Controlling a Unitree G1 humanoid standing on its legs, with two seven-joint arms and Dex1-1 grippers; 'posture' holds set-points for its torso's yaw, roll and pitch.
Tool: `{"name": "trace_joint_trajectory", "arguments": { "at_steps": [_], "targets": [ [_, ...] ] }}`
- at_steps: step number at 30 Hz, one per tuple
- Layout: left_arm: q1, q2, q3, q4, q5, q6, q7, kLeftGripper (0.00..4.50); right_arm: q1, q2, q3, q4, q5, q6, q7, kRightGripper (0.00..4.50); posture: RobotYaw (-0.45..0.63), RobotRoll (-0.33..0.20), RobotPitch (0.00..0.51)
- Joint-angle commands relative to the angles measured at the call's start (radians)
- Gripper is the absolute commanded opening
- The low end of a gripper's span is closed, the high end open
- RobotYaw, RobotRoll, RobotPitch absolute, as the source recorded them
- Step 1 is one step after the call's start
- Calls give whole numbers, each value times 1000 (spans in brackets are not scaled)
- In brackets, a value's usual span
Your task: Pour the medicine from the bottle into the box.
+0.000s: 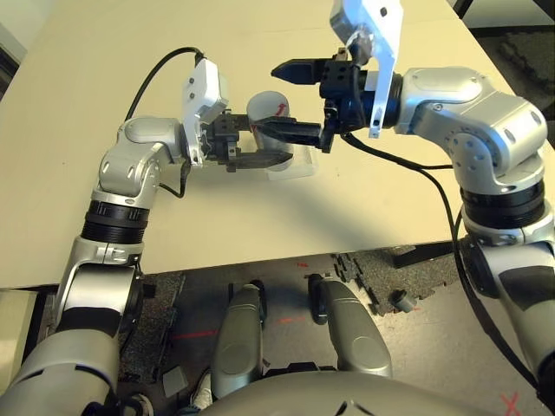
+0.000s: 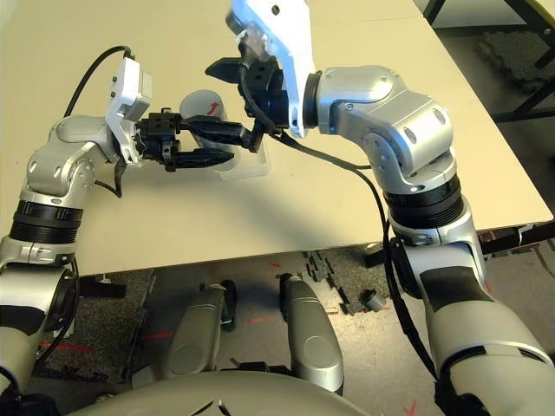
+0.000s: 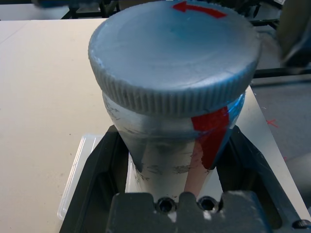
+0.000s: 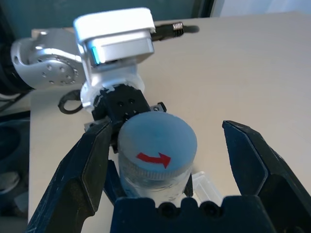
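Note:
My left gripper [image 1: 258, 146] is shut on the body of the silvery-grey bottle [image 3: 165, 160] with its red label band, holding it upright above the table. A ribbed grey cap [image 4: 158, 145] with a red arrow sits on the bottle's mouth. My right gripper [image 4: 165, 167] is open, one finger on either side of the cap with a gap on at least one side. Just below and beyond the bottle, the clear plastic box [image 1: 297, 165] lies on the table. The medicine is hidden inside the bottle.
The beige table [image 1: 104, 69] stretches wide around the box, with its front edge [image 1: 260, 256] close to me. Black cables [image 1: 408, 169] hang from both wrists. Beyond the front edge is the floor with dark mats.

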Motion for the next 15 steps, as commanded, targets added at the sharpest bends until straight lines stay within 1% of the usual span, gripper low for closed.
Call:
{"name": "trace_joint_trajectory", "arguments": {
  "at_steps": [1, 6, 15],
  "targets": [
    [-6, 0, -9, -34, 3, 13, 0, 2757, 0, 2, 7, 11, -20, -17, 7, 4500, 27, 0, 220],
    [-3, 0, -7, -44, 1, 22, 2, 2757, 13, -14, -10, 23, -36, -18, 5, 4500, 24, 0, 220],
    [-14, 3, -2, -21, 8, 16, 1, 2757, 57, -103, -82, -15, 1, 27, 5, 4500, 5, 0, 221]
  ]
}}
